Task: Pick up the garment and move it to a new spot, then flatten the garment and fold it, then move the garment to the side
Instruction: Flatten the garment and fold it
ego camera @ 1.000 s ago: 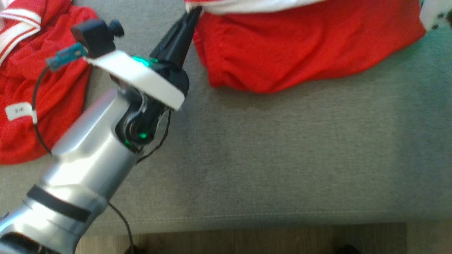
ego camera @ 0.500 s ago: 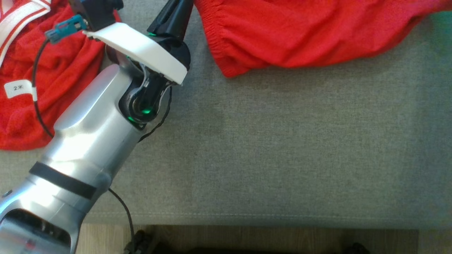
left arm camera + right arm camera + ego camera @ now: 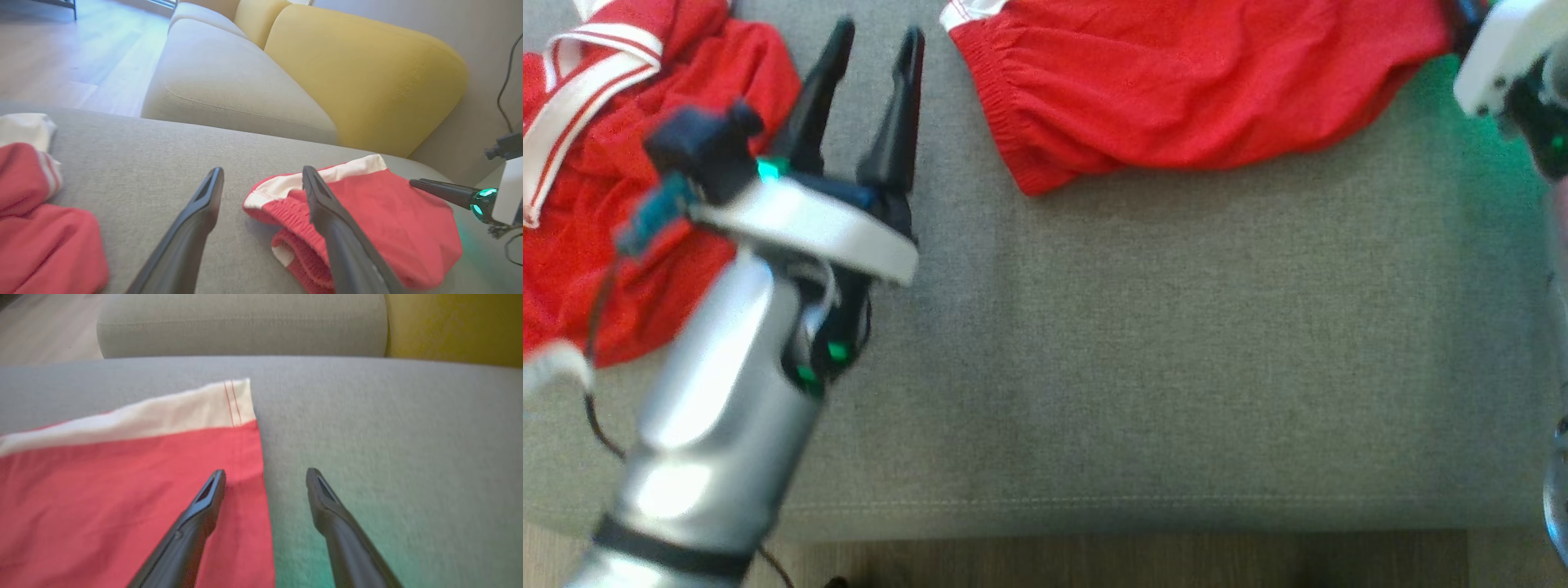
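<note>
We see the left gripper (image 3: 262, 172) with its two dark fingers (image 3: 192, 228) spread wide and nothing between them. One finger lies over bare grey seat cushion (image 3: 135, 171). The other crosses in front of the gathered, elastic edge of the red garment (image 3: 392, 220), which lies on the cushion just beyond the fingertips on that side. We cannot tell whether that finger touches the cloth. From the head view, the same fingers point away from the robot over a bare strip of cushion. The garment's white-tipped corner is just beside them on one side. A second red garment (image 3: 629, 204), crumpled and trimmed with white stripes, lies close on the other side.

The right gripper (image 3: 265, 473) likewise has its fingers (image 3: 192, 531) well apart and empty. The garment's straight side edge runs up between them, so one finger sits over red cloth and the other over grey cushion. Past the fingertips, a white band (image 3: 143, 416) with two thin red stitch lines finishes the garment's end. In the left wrist view, one finger of the right gripper pokes in at the garment's far end, so the garment lies between the two grippers, spread on the cushion.

Farther out, beyond the cushion's edge, we see a paler seat (image 3: 220, 77), a yellow back cushion (image 3: 359, 77) behind it and wooden floor (image 3: 61, 53) off to the side.
</note>
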You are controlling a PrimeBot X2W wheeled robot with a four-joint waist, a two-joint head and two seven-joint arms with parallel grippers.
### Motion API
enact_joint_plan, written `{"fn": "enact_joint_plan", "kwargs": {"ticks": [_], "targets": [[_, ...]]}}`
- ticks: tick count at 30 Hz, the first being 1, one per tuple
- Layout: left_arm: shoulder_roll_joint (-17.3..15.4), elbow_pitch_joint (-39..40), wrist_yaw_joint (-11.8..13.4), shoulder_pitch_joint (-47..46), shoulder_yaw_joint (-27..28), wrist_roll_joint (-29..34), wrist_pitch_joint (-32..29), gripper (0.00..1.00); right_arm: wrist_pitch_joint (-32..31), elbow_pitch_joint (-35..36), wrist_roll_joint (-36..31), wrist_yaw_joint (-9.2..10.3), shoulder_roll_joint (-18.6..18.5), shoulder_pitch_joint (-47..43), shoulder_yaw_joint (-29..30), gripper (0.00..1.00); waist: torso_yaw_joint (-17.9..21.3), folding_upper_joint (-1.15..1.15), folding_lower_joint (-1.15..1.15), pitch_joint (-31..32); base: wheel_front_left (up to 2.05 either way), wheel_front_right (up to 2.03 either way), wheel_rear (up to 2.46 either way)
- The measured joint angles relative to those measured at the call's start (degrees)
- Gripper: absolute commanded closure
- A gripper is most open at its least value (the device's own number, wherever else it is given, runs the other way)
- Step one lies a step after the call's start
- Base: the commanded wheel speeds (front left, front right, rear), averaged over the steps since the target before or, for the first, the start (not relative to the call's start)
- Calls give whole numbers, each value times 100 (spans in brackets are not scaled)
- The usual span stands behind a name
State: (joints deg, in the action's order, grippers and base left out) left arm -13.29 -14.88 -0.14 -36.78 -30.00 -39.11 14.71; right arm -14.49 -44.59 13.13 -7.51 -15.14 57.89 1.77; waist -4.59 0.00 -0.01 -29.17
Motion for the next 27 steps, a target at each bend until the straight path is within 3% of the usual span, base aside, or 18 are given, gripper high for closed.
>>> {"fn": "enact_joint_plan", "kwargs": {"ticks": [5, 15, 16, 18, 19, 20, 21, 27], "targets": [[230, 853, 274, 1061, 301, 1015, 0, 0, -243, -356, -425, 0, 46, -109, 338, 0, -87, 0, 0, 167, 0, 0, 0], [728, 1439, 207, 1963, 457, 1711, 0, 0, -808, -870, -1122, 1, 113, -38, 1125, 0, -513, 0, 0, 373, 0, 0, 0], [748, 1449, 202, 1999, 475, 1740, 0, 0, -896, -918, -1144, 1, 124, -21, 1192, 4, -541, 0, 0, 399, 0, 0, 0], [779, 1451, 154, 2058, 525, 1783, 0, 0, -1040, -999, -1209, 1, 144, 24, 1298, 45, -588, 0, 0, 445, 0, 0, 0], [793, 1457, 133, 2078, 556, 1808, 0, 0, -1074, -1023, -1213, 1, 177, 25, 1329, 53, -603, 0, 0, 466, 0, 0, 0], [804, 1462, 108, 2096, 584, 1839, 0, 0, -1101, -1037, -1213, 1, 223, 23, 1352, 71, -615, 0, 0, 480, 0, 0, 0], [816, 1475, 107, 2112, 627, 1848, 0, 0, -1133, -1042, -1211, 1, 264, 24, 1376, 100, -620, 0, 0, 487, 0, 0, 0], [860, 1488, 55, 2163, 820, 1945, 0, 0, -1168, -1048, -1088, 4, 415, -17, 1360, 100, -539, 0, 1, 575, 0, 0, 0]]}}
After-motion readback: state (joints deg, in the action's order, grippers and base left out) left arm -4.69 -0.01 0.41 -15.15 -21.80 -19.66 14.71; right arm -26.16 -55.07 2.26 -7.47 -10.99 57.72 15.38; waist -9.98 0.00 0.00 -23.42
